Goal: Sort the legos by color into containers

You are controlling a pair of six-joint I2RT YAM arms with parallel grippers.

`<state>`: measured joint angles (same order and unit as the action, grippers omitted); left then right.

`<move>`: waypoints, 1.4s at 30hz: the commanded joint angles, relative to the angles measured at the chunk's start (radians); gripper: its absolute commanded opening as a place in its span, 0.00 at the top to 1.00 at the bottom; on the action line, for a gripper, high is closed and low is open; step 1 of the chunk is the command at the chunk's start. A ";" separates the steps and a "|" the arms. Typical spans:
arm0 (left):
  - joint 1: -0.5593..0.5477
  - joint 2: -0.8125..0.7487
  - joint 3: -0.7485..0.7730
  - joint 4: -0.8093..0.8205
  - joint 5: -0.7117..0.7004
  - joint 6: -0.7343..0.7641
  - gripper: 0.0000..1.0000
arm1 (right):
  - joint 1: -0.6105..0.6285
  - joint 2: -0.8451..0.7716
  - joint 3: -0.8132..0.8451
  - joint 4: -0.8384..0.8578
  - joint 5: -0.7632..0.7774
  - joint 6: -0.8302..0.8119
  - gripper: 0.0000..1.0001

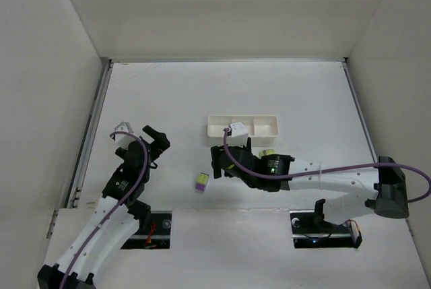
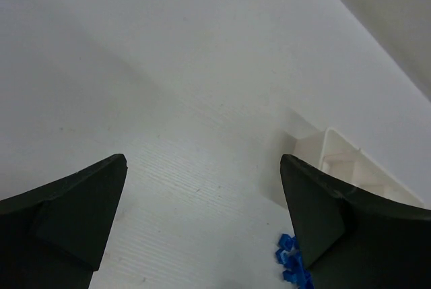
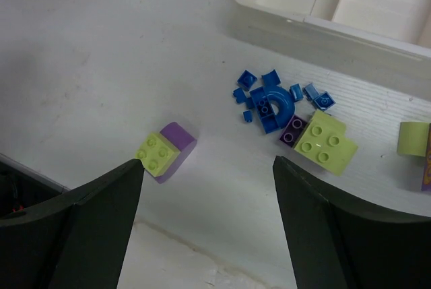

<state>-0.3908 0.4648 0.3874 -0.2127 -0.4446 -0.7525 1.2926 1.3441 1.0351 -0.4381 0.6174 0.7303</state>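
The white three-compartment tray [image 1: 266, 117] lies mid-table; its visible compartments look empty in the right wrist view [image 3: 289, 16]. A yellow-green-on-purple brick [image 1: 201, 182] lies alone in front of it, beside my right gripper's left fingertip [image 3: 165, 152]. A pile of small blue bricks [image 3: 273, 100], a yellow-green brick [image 3: 326, 142] with a small purple brick [image 3: 293, 131] attached, and another yellow-green piece [image 3: 412, 139] lie next to the tray. My right gripper [image 3: 209, 161] is open above bare table. My left gripper [image 2: 202, 161] is open and empty, left of the tray [image 2: 306, 151] and the blue bricks [image 2: 291, 262].
White enclosure walls [image 1: 94, 120] close in the table on the left, back and right. A seam at the table's near edge [image 3: 202, 248] runs just under my right gripper. The right arm [image 1: 323, 171] stretches across from the right.
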 commanded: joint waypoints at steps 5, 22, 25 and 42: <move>0.020 0.003 -0.031 0.111 -0.014 -0.018 0.00 | 0.061 0.007 0.005 0.064 0.088 0.020 0.34; -0.033 0.014 -0.108 0.328 -0.085 -0.056 0.16 | 0.086 0.299 0.195 -0.039 0.024 0.165 0.22; -0.026 0.040 -0.105 0.319 -0.077 -0.015 0.63 | 0.086 0.343 0.213 -0.039 0.002 0.199 0.22; 0.000 0.003 -0.174 0.322 -0.036 -0.022 0.51 | 0.075 0.471 0.252 -0.064 -0.050 0.291 0.37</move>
<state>-0.3859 0.4686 0.2226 0.0658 -0.4969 -0.7822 1.3693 1.7988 1.2430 -0.4919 0.5686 0.9962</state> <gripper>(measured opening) 0.482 0.635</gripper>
